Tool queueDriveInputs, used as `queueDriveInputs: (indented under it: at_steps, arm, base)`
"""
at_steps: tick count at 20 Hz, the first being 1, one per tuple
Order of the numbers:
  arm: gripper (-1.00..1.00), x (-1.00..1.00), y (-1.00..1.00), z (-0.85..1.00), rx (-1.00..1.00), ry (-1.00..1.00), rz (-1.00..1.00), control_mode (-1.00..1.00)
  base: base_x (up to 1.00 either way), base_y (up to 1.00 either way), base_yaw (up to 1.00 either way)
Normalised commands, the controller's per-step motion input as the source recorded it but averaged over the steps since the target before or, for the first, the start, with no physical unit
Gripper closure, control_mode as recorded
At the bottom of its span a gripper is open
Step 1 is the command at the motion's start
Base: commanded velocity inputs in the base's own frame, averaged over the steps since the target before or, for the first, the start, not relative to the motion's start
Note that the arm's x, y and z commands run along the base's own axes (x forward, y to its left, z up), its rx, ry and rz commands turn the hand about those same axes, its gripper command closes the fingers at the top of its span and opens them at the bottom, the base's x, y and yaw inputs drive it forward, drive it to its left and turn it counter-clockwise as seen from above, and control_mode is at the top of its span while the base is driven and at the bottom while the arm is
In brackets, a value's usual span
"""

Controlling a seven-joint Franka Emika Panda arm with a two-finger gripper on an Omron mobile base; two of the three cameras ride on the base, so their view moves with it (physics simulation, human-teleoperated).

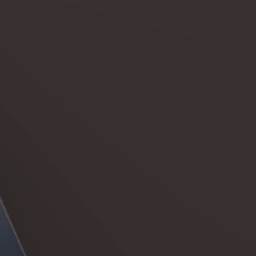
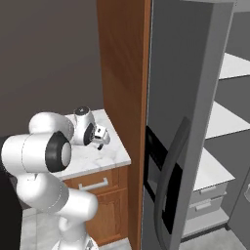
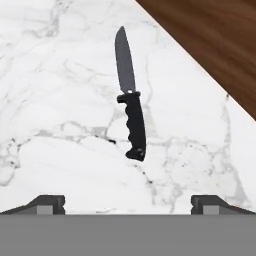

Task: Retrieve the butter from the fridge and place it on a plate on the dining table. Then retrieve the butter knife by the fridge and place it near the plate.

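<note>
The butter knife [image 3: 132, 107] lies flat on white marble, all dark, with its blade pointing to the top of the hand view and its handle toward me. My gripper [image 3: 128, 204] hovers above it, open, with the fingertips [image 3: 47, 202] far apart and nothing between them. In the right base view the gripper [image 2: 101, 145] points down over the small marble-topped cabinet [image 2: 88, 161], just left of the grey fridge [image 2: 195, 97]. The fridge stands open, its white shelves [image 2: 229, 122] bare in what shows. The butter, the plate and the dining table are out of view.
A tall brown wood panel [image 2: 122, 73] rises between the cabinet and the fridge, and its edge [image 3: 215, 35] runs close to the knife's blade. The fridge door's dark curved handle [image 2: 168, 180] juts out. A dark flat surface [image 1: 150, 125] sits close before the left base view.
</note>
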Motion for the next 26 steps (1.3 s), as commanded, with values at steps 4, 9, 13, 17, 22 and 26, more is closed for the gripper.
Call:
queueDriveInputs:
  at_steps: [4, 9, 13, 17, 22, 26]
  arm:
    - [-1.00, 0.38, -0.08, -0.25, 0.00, 0.07, 0.00, -1.00]
    - [-1.00, 0.32, -0.06, -0.22, 0.00, 0.07, 0.00, -1.00]
    - [-1.00, 0.25, 0.00, -0.26, 0.00, 0.02, 0.00, -1.00]
    - [-1.00, 0.28, 0.00, -0.31, 0.00, 0.00, 0.00, -1.00]
    - [-1.00, 0.21, 0.00, -0.36, 0.00, 0.00, 0.00, -1.00]
    - [-1.00, 0.21, 0.00, -0.30, 0.00, 0.00, 0.00, -1.00]
  base:
    - [0.00, 0.00, 0.00]
    - [0.00, 0.00, 0.00]
    - [0.00, 0.00, 0.00]
    - [0.00, 0.00, 0.00]
    - [0.00, 0.00, 0.00]
    - [0.00, 0.00, 0.00]
